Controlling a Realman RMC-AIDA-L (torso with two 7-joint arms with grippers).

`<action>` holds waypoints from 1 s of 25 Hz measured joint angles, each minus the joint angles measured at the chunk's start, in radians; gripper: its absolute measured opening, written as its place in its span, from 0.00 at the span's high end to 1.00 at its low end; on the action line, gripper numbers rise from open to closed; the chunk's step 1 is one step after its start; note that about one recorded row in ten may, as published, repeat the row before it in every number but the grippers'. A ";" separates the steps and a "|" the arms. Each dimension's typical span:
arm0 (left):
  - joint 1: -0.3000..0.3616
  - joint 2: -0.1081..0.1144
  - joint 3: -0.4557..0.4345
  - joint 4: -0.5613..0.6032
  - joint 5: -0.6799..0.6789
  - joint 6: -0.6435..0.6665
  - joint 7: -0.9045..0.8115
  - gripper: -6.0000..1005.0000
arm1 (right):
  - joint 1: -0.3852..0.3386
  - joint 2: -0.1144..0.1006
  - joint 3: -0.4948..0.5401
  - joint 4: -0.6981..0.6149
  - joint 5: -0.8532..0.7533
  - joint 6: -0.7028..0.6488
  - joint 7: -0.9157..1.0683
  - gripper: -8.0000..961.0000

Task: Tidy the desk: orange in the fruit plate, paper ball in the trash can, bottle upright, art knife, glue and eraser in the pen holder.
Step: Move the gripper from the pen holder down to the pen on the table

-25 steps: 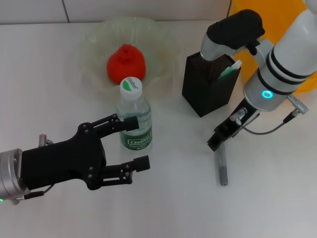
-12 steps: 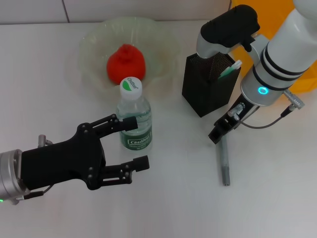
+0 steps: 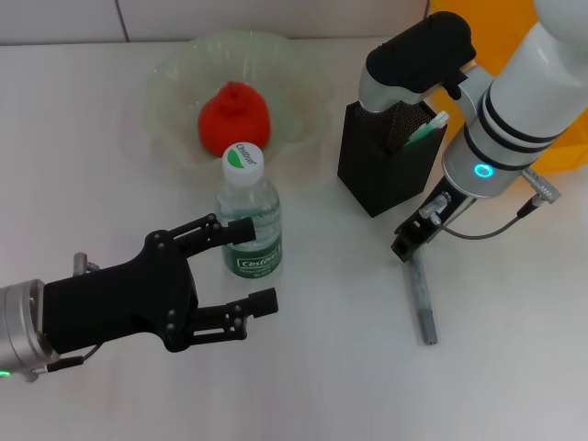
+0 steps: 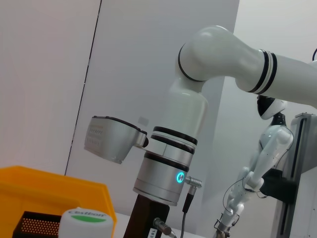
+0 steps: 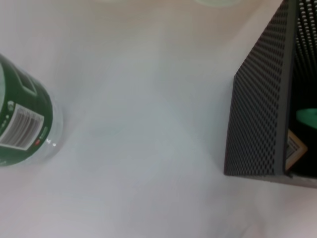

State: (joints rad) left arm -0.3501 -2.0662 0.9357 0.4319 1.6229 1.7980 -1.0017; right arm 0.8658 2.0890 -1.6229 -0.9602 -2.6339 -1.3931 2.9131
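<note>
The art knife [image 3: 421,297] is the last stray item, lying flat on the white desk [image 3: 322,367] just in front of the pen holder [image 3: 386,156], its long axis running nearly straight toward the robot. The right gripper [image 3: 411,241] sits at the knife's far end, right over the dark tip; whether its fingers are clamped or spread cannot be told. That arm is clearly the nearer one. The left gripper [image 3: 241,266] hangs with fingers spread wide in front of the upright bottle [image 3: 248,216], not pinching it. The orange [image 3: 234,115] sits in the fruit plate [image 3: 175,73], and the glue [image 3: 428,127] pokes from the holder, with the eraser [image 5: 295,148] seemingly inside too.
</note>
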 joint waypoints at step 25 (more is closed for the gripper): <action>0.000 0.003 0.000 -0.001 0.005 -0.018 -0.005 0.14 | -0.010 -0.001 -0.003 0.000 -0.002 0.002 -0.018 0.81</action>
State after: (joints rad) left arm -0.3504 -2.0631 0.9357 0.4310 1.6275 1.7801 -1.0063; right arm 0.8559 2.0878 -1.6260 -0.9603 -2.6354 -1.3911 2.8949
